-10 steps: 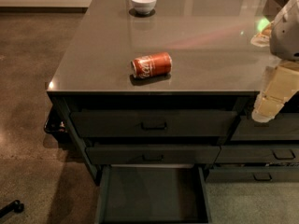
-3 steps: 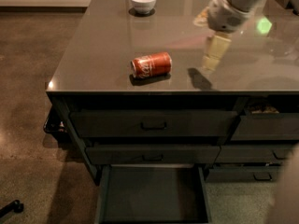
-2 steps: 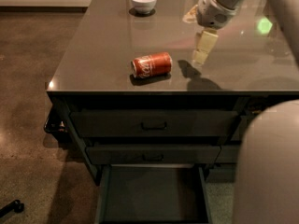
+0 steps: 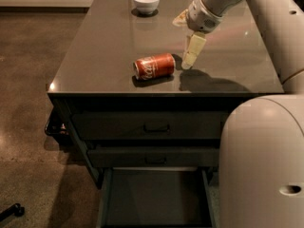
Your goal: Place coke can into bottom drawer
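Observation:
The coke can [image 4: 154, 66] lies on its side on the grey cabinet top [image 4: 95, 56], near the front middle. My gripper [image 4: 187, 36] hangs over the top just right of the can and a little behind it, open and empty. Its long cream finger [image 4: 193, 50] points down, with its tip close to the can's right end. The bottom drawer [image 4: 156, 201] is pulled out below the two handled drawers, and its flat dark tray shows nothing inside.
A white bowl [image 4: 146, 1] stands at the back of the cabinet top. My arm's large white body [image 4: 263, 160] fills the lower right and hides the cabinet's right-hand drawers. Brown floor lies to the left.
My gripper has swung in from the right edge across the cabinet top and now sits lower and closer to the can's right end. The can and drawer have not moved.

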Controlling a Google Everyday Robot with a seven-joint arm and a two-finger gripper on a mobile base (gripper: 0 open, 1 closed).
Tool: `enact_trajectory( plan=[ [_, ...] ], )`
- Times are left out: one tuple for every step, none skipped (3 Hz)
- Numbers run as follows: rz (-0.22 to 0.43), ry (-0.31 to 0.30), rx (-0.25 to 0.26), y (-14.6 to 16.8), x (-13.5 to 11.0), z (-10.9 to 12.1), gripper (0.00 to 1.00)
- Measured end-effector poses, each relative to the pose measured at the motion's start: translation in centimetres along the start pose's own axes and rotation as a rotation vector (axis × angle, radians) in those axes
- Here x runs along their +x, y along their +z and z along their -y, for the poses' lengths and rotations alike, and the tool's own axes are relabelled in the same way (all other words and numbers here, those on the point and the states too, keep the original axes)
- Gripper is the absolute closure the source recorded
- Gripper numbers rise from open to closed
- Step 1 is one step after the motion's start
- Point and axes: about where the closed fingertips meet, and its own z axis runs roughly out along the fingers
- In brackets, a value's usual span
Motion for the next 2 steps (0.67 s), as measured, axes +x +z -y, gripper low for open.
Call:
enact_trajectory(
  plan=[
    [0.022,0.002,-0.012,1.3,-0.1,0.0,0.0],
    [0.072,-0.003,-0.041,3.4,-1.0,-0.4,0.0]
  ],
)
